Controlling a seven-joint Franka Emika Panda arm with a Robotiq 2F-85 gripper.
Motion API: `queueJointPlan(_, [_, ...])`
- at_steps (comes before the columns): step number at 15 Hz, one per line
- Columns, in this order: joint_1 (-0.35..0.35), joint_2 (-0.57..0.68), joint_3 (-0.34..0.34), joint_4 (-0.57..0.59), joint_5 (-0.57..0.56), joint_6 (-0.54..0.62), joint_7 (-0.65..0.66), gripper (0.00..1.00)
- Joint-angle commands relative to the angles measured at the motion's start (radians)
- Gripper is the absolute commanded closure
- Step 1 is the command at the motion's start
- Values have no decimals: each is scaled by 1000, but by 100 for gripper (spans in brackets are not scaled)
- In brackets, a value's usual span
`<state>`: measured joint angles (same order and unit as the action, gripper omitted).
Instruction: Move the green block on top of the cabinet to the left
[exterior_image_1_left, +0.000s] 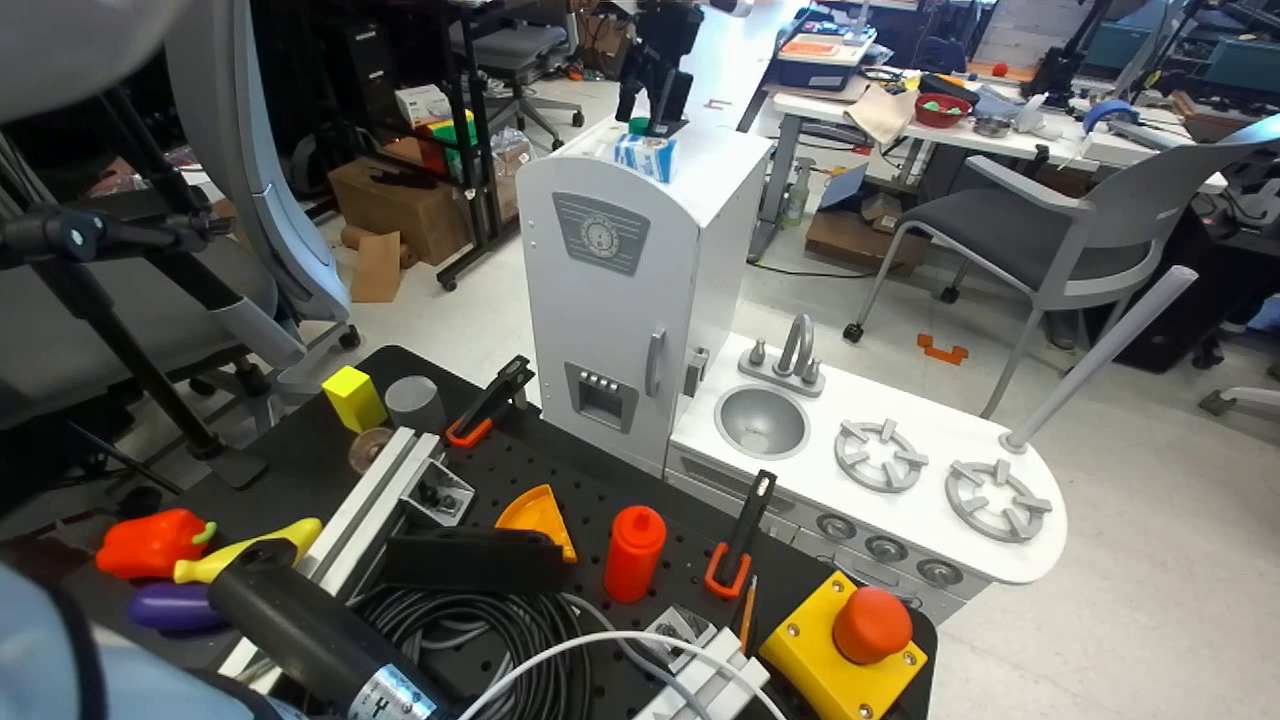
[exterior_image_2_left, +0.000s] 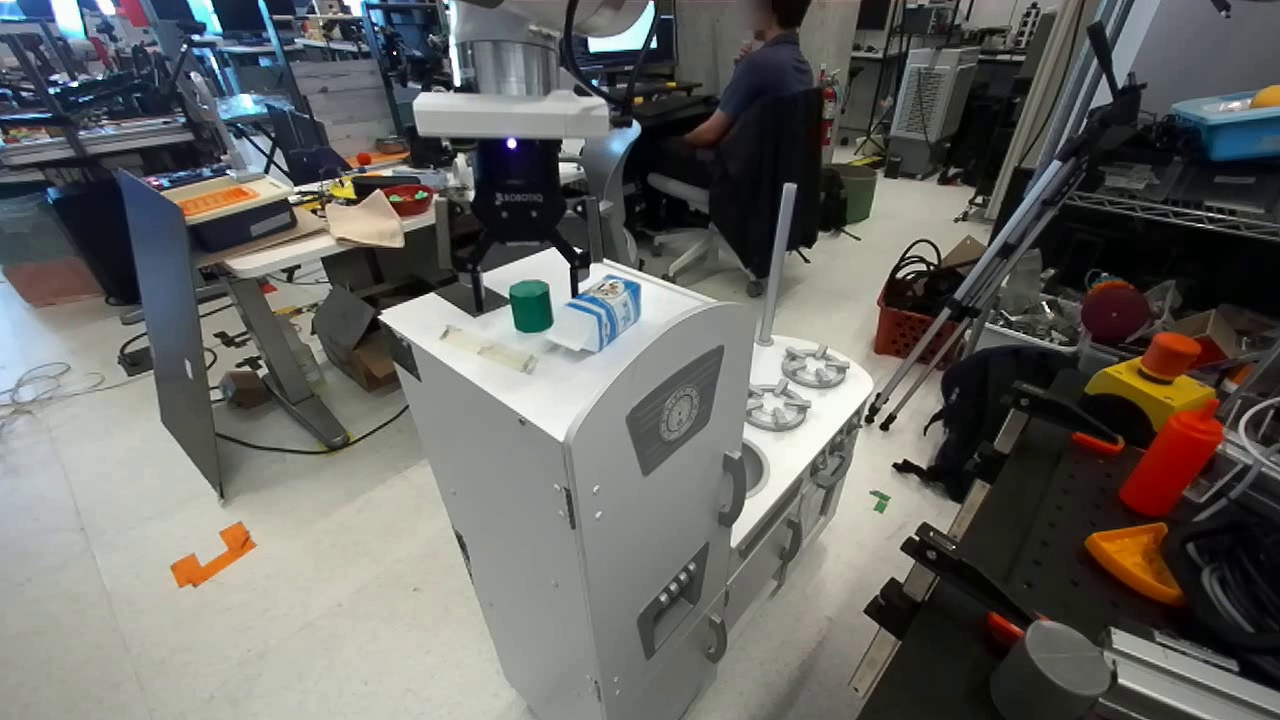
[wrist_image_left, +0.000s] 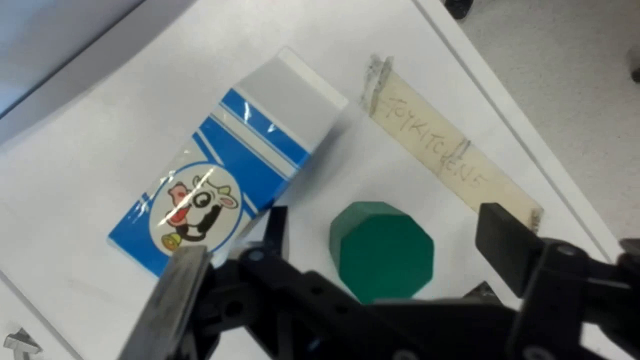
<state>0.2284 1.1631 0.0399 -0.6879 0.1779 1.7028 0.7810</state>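
The green block (exterior_image_2_left: 531, 308) is a small eight-sided prism standing upright on the flat white top of the cabinet (exterior_image_2_left: 505, 440). It also shows in the wrist view (wrist_image_left: 387, 257) and is partly hidden behind the gripper in an exterior view (exterior_image_1_left: 637, 126). The cabinet is the tall white-grey toy tower with a panelled front (exterior_image_1_left: 610, 310). My gripper (wrist_image_left: 386, 227) is open and points down at the cabinet top. Its fingers are on either side of the block, with a gap on both sides, touching neither side. In an exterior view the gripper (exterior_image_2_left: 527, 293) is at the block.
A blue-and-white milk carton (wrist_image_left: 220, 185) lies on the cabinet top beside the block, close to one finger. A strip of labelled tape (wrist_image_left: 450, 150) is stuck near the edge. The lower counter with sink (exterior_image_1_left: 762, 420) and burners (exterior_image_1_left: 880, 455) adjoins the cabinet, with an upright post (exterior_image_1_left: 1100, 355).
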Motion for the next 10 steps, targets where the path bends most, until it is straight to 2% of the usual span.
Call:
queueJointPlan(1, [23,-15,-15,46,-36,-14,-25,0])
queueJointPlan(6, [49,-88,-24,45,-68,21,-47,0])
queueJointPlan(10, [40,-149,-21,22,-59,20,-66,0])
